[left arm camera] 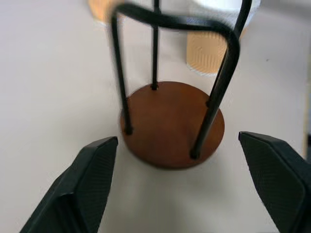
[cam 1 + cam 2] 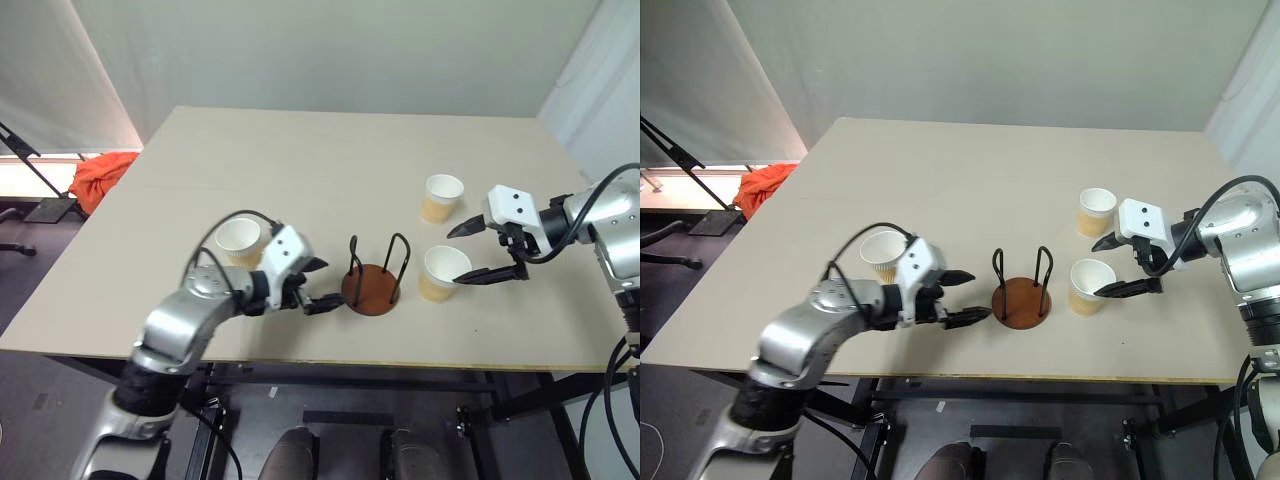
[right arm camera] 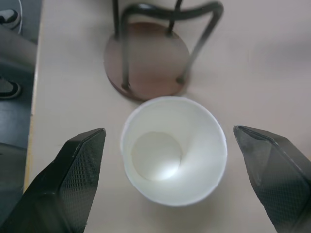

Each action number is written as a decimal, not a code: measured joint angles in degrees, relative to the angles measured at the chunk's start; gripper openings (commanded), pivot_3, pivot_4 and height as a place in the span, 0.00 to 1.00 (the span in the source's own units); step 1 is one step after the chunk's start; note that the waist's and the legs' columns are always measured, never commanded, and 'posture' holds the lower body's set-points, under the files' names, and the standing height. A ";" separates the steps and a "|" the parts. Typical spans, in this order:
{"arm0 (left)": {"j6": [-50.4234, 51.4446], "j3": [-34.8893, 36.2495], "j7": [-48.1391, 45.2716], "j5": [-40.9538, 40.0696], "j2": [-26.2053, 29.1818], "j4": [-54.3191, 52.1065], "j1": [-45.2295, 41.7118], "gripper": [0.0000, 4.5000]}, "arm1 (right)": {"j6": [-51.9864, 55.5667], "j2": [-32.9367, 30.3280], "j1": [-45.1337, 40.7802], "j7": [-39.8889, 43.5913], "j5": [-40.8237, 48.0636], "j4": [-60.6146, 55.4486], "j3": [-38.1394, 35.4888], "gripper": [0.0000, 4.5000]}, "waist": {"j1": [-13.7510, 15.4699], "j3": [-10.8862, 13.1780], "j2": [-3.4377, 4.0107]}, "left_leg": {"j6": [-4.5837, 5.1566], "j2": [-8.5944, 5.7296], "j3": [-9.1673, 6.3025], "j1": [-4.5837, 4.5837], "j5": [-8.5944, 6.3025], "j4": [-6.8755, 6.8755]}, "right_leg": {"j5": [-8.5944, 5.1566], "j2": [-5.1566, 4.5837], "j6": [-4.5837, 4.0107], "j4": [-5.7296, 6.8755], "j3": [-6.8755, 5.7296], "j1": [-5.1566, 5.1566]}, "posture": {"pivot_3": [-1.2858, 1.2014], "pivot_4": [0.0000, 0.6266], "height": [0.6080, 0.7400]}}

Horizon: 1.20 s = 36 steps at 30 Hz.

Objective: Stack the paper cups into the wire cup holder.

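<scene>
Nearest the camera, in the lower left of the head view, the left gripper [image 2: 318, 283] is seen with its two black fingers spread apart and nothing between them; the fingertips point toward the wire cup holder [image 2: 372, 284] and stop just short of its base. In the left wrist view the same fingers [image 1: 87, 179] are seen wide apart, with the reddish-brown disc between them but untouched.

The wire cup holder is placed near the front edge of the table [image 2: 330, 160], slightly right of the frame's centre, upright, with its two dark wire loops rising from the disc. No cup is held in it.

Just right of the holder, a paper cup [image 2: 443, 273] is stood upright on the table with its mouth up. The right gripper [image 2: 466, 252] is seen on the right side of the frame, its fingers held wide apart, one on either side of this cup's rim; in the right wrist view a gap is visible between each finger [image 3: 73, 179] and the cup, so the cup is not clamped.

Left of centre, behind the left gripper's wrist, a second paper cup [image 2: 239, 241] is stood upright, partly hidden by the arm's cable.

Farther back, right of centre, a third paper cup [image 2: 442, 197] is stood upright, apart from the others.

An orange cloth [image 2: 100, 176] is seen on the floor beyond the table's left edge.
</scene>
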 measured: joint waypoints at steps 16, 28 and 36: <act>11.88 16.11 -4.21 -22.96 20.44 -15.87 -7.81 0.99 | -1.65 -0.91 5.00 0.01 -2.44 -5.24 1.49 1.00 | -0.30 0.01 0.00 | -0.13 0.05 -0.21 0.11 -0.22 -0.04 | -0.23 0.03 -0.37 0.05 -0.04 0.01 | 0.52 0.24 1.00; 10.69 13.73 -2.73 -22.74 21.83 -13.84 -7.79 1.00 | -10.14 3.55 5.78 -6.84 -13.61 -2.43 9.08 0.42 | -0.79 0.02 0.01 | 0.19 0.13 -0.28 0.10 -0.60 -0.10 | -0.20 0.03 -0.41 0.04 -0.15 -0.10 | 0.52 0.24 1.00; 9.91 14.15 -1.66 -23.00 22.12 -13.71 -7.49 1.00 | -13.68 2.00 0.32 -1.95 -12.32 0.05 8.83 0.00 | -0.78 0.02 0.01 | -0.02 0.14 -0.27 0.08 -0.63 -0.11 | -0.20 0.03 -0.41 0.03 -0.16 -0.13 | 0.52 0.24 1.00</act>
